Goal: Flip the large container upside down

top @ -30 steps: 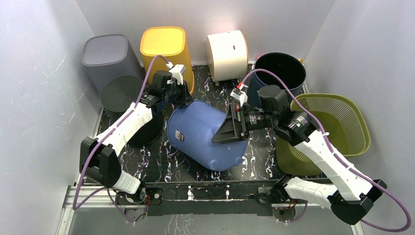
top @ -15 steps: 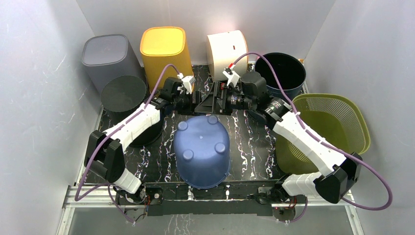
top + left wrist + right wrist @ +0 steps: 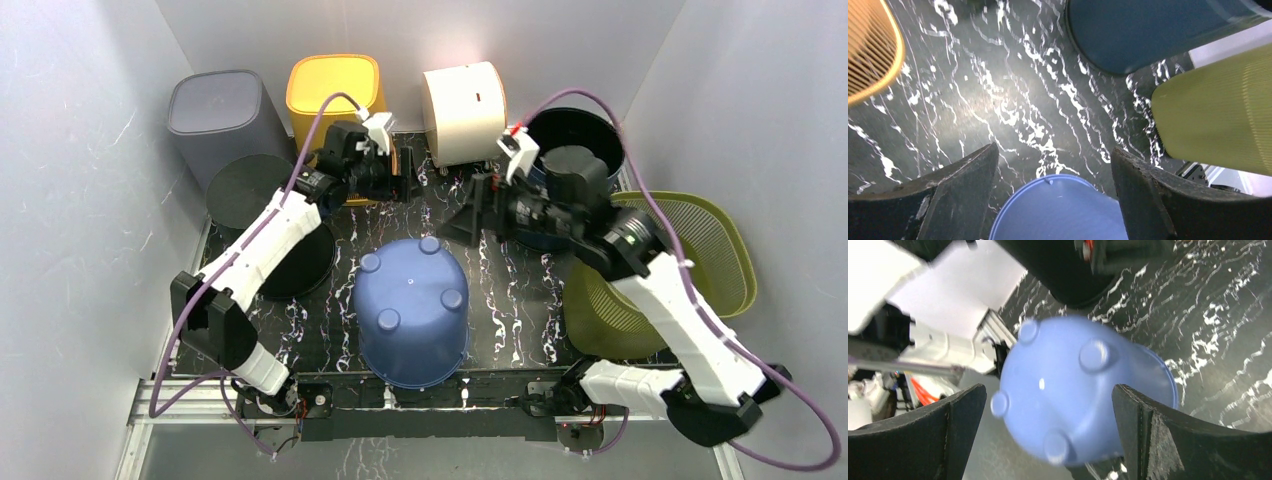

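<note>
The large container point(image 3: 412, 310) is a blue tub standing mouth-down on the black marbled table, its base with several round feet facing up. My left gripper point(image 3: 405, 175) hangs open behind it near the yellow bin, holding nothing. In the left wrist view the tub's rim point(image 3: 1063, 210) shows below the open left gripper point(image 3: 1053, 152). My right gripper point(image 3: 470, 215) is open too, raised behind the tub's right side and apart from it. The right wrist view shows the blurred tub point(image 3: 1078, 390) beyond the empty, spread right gripper point(image 3: 1048, 390).
Along the back stand a grey bin point(image 3: 215, 110), a yellow bin point(image 3: 335, 90), a cream container point(image 3: 463, 110) on its side and a dark blue bin point(image 3: 570, 135). A green mesh basket point(image 3: 680, 260) fills the right. Two black round items point(image 3: 250, 190) sit left.
The blue tub lay on its side between both grippers; now it stands upside down. My left gripper has opened, and both arms have drawn back toward the rear.
</note>
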